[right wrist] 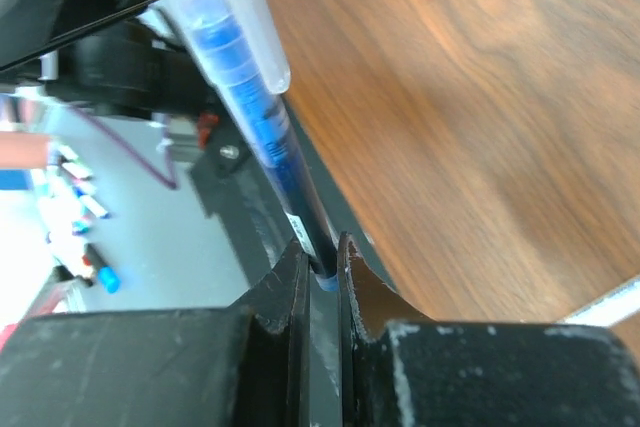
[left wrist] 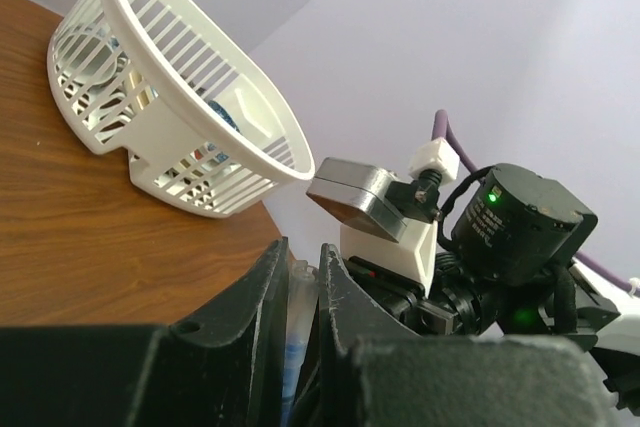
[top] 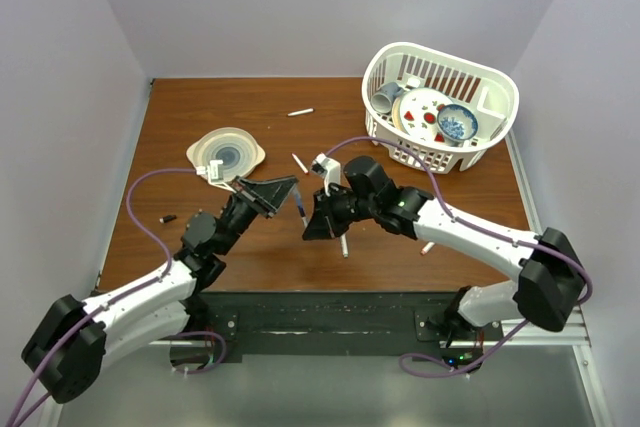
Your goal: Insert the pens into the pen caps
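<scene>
One dark cap (top: 168, 218) is lying far left on the counter (top: 200, 107). My left tool (left wrist: 303, 257) and right tool (right wrist: 322, 252), arms angling inward, are each clamping an end of one blue pen (right wrist: 250, 97) above it. Four white pens (top: 300, 112) are lying loose nearby.

No legible words, brands, numbers or signs anywhere, faint pale print on the black motor housing (left wrist: 500, 222) of the far arm, too small and blurred to read

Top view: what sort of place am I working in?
Probably a lab test booth: plain pale walls box in a wooden table, with a dark metal base plate along its near edge.
</scene>
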{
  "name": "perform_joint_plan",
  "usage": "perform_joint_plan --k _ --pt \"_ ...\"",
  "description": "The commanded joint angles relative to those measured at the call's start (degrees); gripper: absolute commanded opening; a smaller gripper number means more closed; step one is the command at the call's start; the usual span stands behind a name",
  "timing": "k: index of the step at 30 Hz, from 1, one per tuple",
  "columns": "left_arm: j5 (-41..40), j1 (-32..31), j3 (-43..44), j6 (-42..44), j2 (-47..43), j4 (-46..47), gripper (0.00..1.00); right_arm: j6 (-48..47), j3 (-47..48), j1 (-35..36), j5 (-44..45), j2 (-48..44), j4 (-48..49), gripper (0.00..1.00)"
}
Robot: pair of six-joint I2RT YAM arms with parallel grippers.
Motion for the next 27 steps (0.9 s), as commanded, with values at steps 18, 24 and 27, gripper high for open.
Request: perform_joint_plan --k 18,24,27 --pt "-4.37 -2.57 27.83 14.07 8.18 -57.29 0.0 18.69 -28.61 -6.69 13.59 -50.9 6.52 0.75" --pt "-4.92 -1.69 27.57 13.02 20.05 -54.85 0.0 19.57 -25.36 -6.69 24.32 -48.65 -4.11 0.86" --pt "-7.73 -1.25 29.94 14.25 25.32 -57.65 0.0 21.32 -22.55 -6.69 25.82 -45.13 -8.51 0.86"
